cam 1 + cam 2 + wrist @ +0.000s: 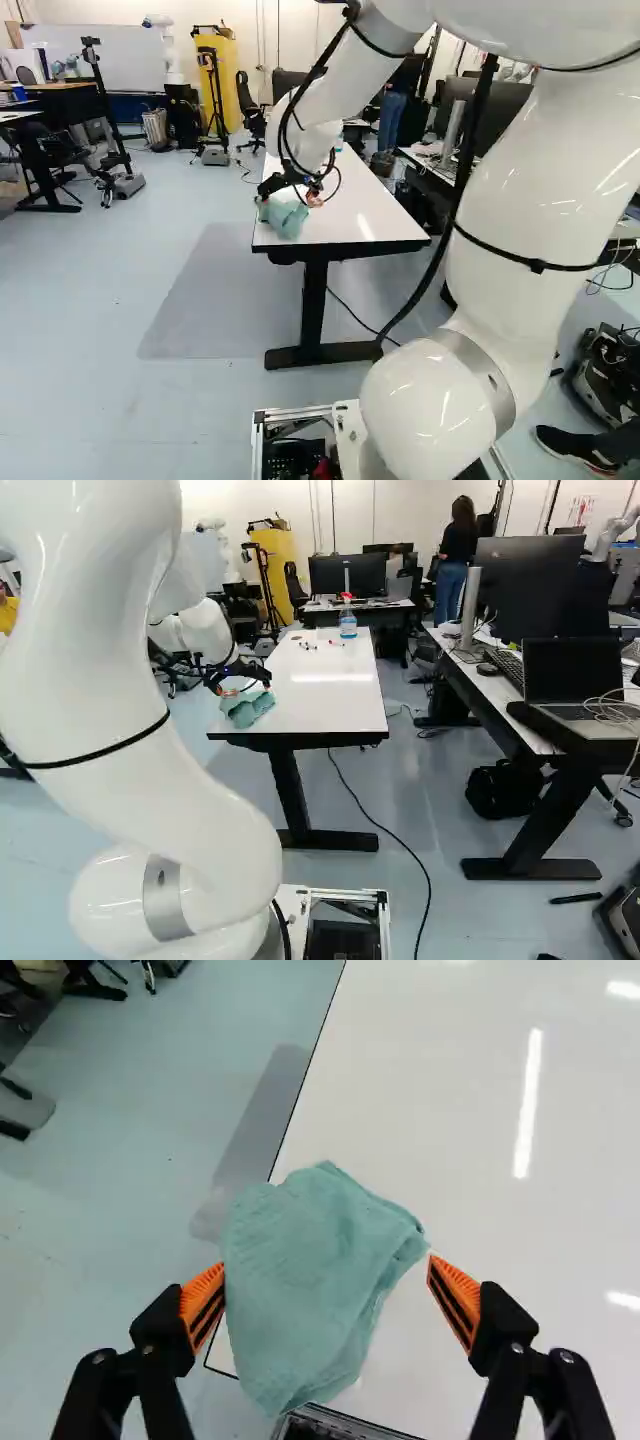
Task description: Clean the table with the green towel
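In the right base view my gripper (pixel 247 690) is low over the white table (pixel 330 702), at its near left corner. The green towel (pixel 246 710) lies crumpled on that corner and reaches past the edge. In the wrist view the gripper (pixel 326 1278) stands wide open around the towel (pixel 310 1280); one finger is close against the towel's floor-side edge, the other by its opposite corner. Whether they touch it I cannot tell. The left base view also shows the towel (pixel 284 217) below the gripper. A spray bottle (pixel 348 622) and small markers (pixel 308 646) are farther back on the table.
Right of the table stands a desk with monitors and a laptop (pixel 575 685). A black bag (pixel 503 788) is under it, and a cable (pixel 385 830) runs over the floor. Another robot (pixel 165 45) and a tripod (pixel 105 110) are in the background.
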Robot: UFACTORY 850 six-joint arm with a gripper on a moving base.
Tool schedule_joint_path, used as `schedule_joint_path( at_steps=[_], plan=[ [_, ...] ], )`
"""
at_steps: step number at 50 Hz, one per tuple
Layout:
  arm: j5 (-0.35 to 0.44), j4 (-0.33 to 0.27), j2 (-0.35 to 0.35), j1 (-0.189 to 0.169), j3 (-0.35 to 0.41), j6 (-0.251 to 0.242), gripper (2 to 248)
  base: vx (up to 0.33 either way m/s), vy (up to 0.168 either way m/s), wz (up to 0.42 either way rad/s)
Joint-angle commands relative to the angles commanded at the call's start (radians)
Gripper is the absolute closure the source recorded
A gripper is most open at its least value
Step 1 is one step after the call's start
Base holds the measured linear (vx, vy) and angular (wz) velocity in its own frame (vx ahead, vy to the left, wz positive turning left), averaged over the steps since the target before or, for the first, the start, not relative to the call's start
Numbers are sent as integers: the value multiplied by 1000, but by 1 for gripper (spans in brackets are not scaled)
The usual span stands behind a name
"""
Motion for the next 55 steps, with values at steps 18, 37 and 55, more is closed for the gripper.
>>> schedule_joint_path(
  at_steps=[18, 37, 55],
  plan=[
    [82, -6, 33, -26, 65, 0, 3, 0, 0, 0],
    [209, -16, 84, -65, 167, 0, 3, 0, 0, 0],
    [366, -27, 147, -114, 292, 0, 3, 0, 0, 0]
  ],
)
